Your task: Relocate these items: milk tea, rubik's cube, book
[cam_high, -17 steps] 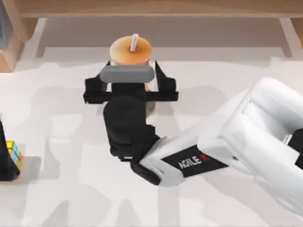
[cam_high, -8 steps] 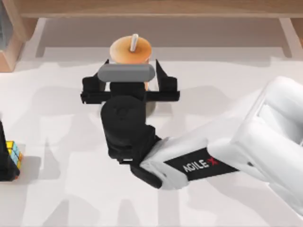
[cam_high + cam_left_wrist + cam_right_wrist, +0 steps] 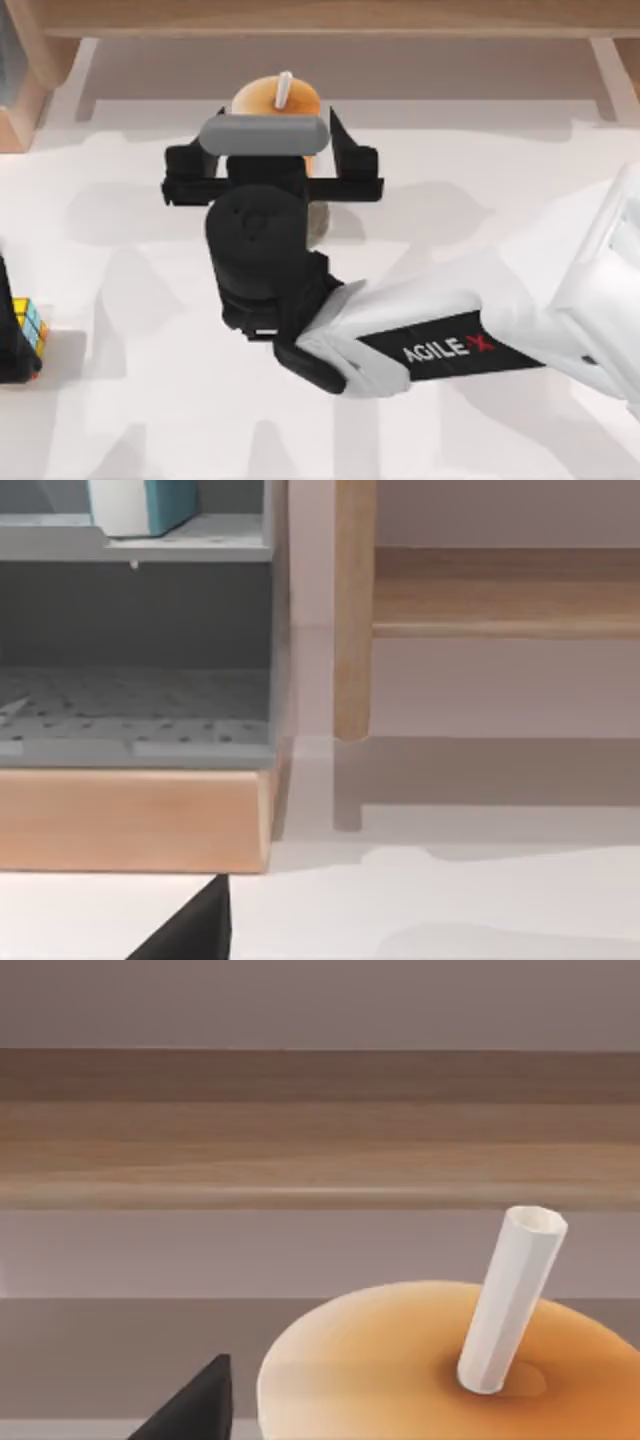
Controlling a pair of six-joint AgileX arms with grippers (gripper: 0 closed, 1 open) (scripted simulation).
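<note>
Starting at the top view's left edge, the rubik's cube [image 3: 30,328] is seen on the white table [image 3: 150,420], pressed against a dark part of the left arm that is cut off by the frame, so the left gripper's state cannot be told. From the left wrist view, a grey shelf unit [image 3: 135,630] on a wooden base [image 3: 130,820] is seen, with a white-and-teal object [image 3: 140,505] on its upper shelf and a wooden post [image 3: 354,610] just beside it. Farther right, near the table's back edge, the milk tea [image 3: 275,100] is found standing upright, its orange lid [image 3: 440,1370] and white straw [image 3: 510,1295] shown close in the right wrist view. The right gripper [image 3: 272,165] is placed at the cup from the near side, its black fingers [image 3: 350,160] spread wide on either side of the cup and not closed on it; the cup's lower body is hidden under the gripper's grey bar. To the right, the white AgileX right arm [image 3: 480,330] is seen stretching across the table toward the right edge. A wooden ledge [image 3: 330,20] is seen along the back.
</note>
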